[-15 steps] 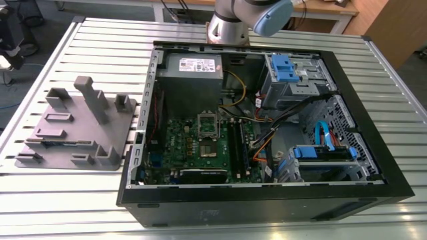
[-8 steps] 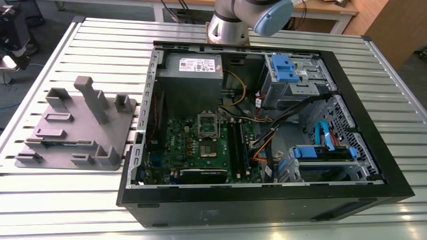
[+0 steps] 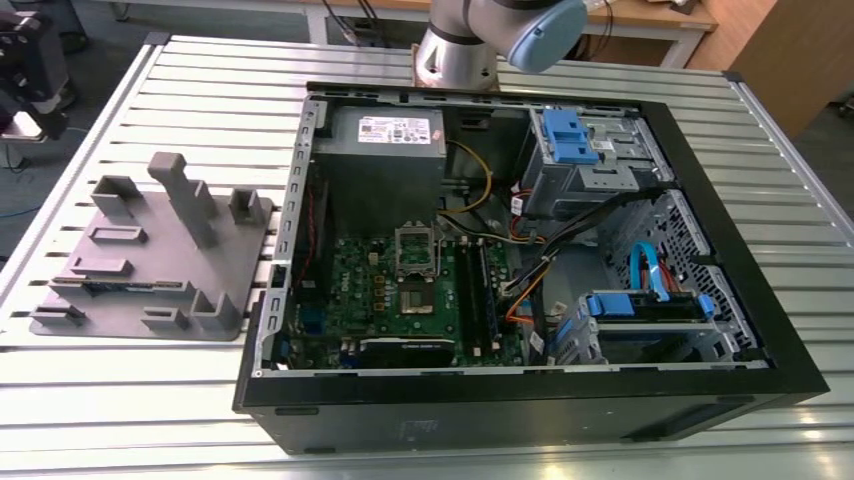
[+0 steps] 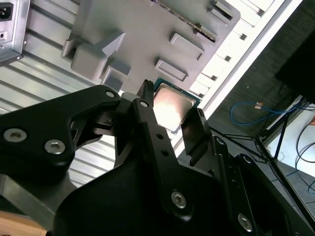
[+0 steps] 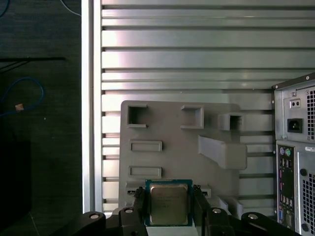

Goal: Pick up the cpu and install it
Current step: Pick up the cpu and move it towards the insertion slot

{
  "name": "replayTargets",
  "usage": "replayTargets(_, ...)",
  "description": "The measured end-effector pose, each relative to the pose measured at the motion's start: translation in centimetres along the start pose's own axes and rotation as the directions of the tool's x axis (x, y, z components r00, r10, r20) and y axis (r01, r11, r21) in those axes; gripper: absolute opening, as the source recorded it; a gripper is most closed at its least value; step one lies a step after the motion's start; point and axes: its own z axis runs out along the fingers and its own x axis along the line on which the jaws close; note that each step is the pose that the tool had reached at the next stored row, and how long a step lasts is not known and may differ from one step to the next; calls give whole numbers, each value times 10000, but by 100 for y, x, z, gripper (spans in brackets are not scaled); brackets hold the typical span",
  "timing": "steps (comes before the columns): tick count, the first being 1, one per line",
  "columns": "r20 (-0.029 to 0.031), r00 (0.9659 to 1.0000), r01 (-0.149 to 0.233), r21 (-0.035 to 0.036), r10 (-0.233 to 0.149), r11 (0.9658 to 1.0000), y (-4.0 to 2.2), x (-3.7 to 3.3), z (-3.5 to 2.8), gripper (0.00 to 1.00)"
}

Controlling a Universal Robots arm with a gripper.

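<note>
**The cpu (image 5: 168,204) hangs over the tray (image 5: 172,128)**

The slatted table (image 3: 160,400) carries an open computer case (image 3: 534,420) beside the tray. A thin edge hold could slip and drop the cpu onto that tray or the slats. The gripper (image 5: 169,191) pinches the cpu by two opposite edges, between its fingers, over the tray's edge.
</note>
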Motion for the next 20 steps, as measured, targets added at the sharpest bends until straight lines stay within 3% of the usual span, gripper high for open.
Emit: replayTargets(20,-1,10000,0,0,0,10000,4,-125,3,47)
